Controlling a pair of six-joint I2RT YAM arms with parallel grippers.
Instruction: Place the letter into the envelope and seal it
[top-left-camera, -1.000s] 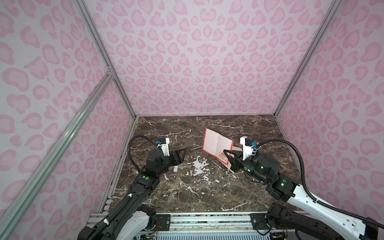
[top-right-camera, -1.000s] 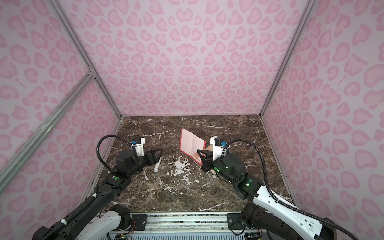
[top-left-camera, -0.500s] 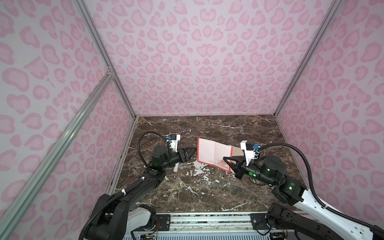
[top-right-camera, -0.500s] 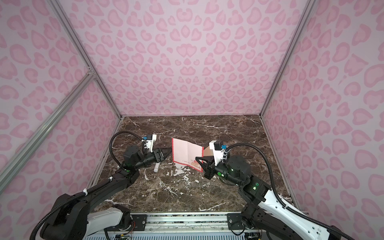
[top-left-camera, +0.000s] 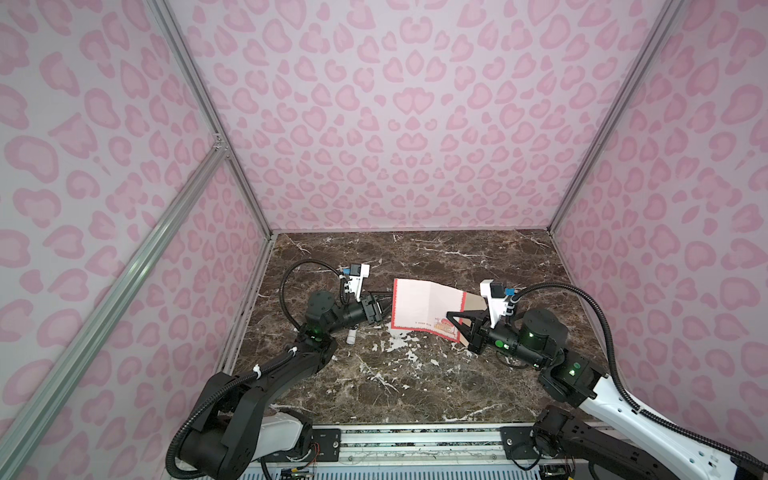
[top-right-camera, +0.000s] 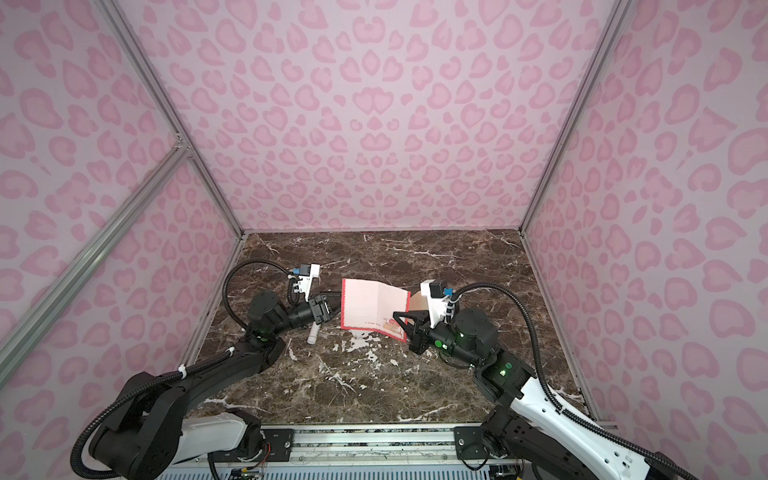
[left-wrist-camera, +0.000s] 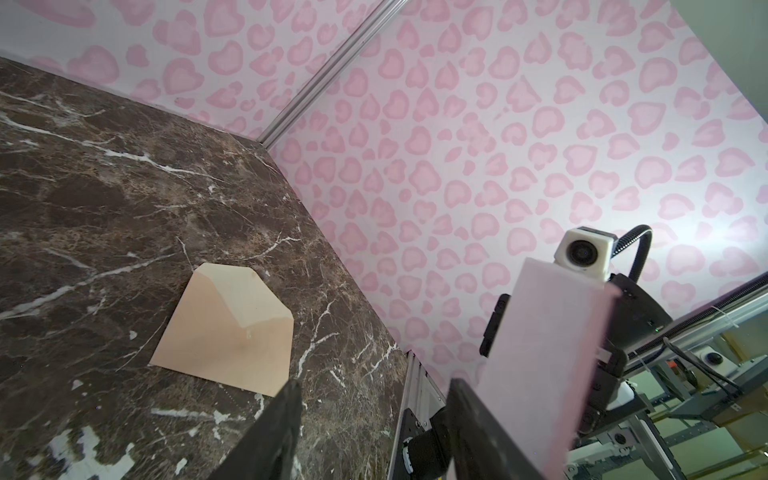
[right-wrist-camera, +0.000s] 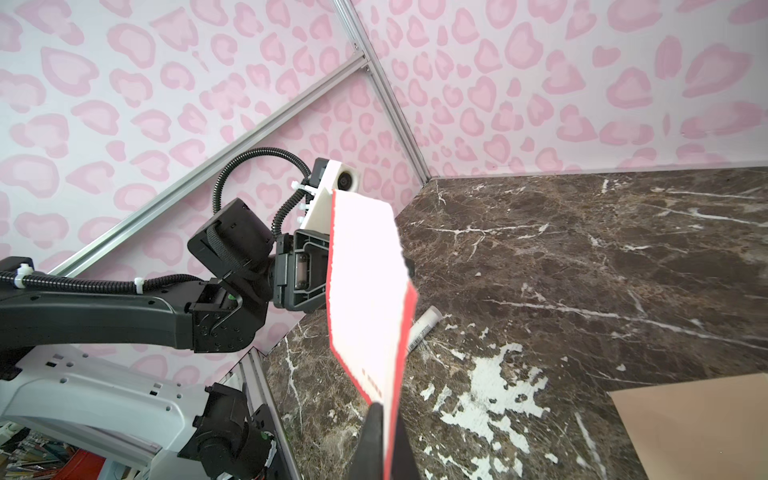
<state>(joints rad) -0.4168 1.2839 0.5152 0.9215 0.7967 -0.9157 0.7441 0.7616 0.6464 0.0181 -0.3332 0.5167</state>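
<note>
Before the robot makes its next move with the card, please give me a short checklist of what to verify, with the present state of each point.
1. The right tool is shut on the pale pink rectangular card with red border: ok, it pinches one corner and the card is raised off the table.
2. The left tool is open: ok, its jaws stand apart at the card's opposite edge.
3. The card edge is between the left tool's jaws: not ok, the left wrist view shows it outside one finger.
4. The peach-tan paper envelope lies flat on the brown marble table, flap open: ok.
5. The small white tube is clear of the envelope: ok.
</note>
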